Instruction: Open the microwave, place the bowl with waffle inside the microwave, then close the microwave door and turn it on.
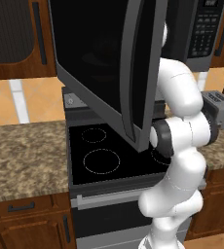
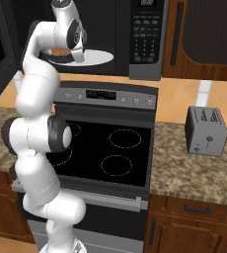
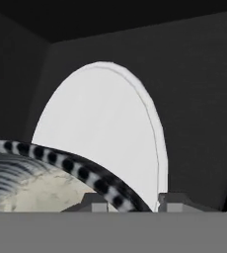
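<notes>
The microwave [image 2: 146,39] hangs above the stove, and the microwave door [image 1: 104,63] is swung wide open to the left. Inside, the bowl [image 3: 61,160] sits on the white turntable [image 3: 100,128], its streaked rim crossing the bottom of the hand view. In the right base view the waffle [image 2: 59,51] shows as a golden-brown patch in the bowl [image 2: 61,58]. My arm reaches into the cavity. My gripper [image 3: 135,201] straddles the bowl's rim, one fingertip on each side, with a small gap at the right one. It looks open.
Below is a black glass stove [image 2: 110,148] with a control panel at its back. A silver toaster [image 2: 207,131] stands on the granite counter [image 2: 194,173] to the right. The open door overhangs the left burners, and wooden cabinets flank the microwave.
</notes>
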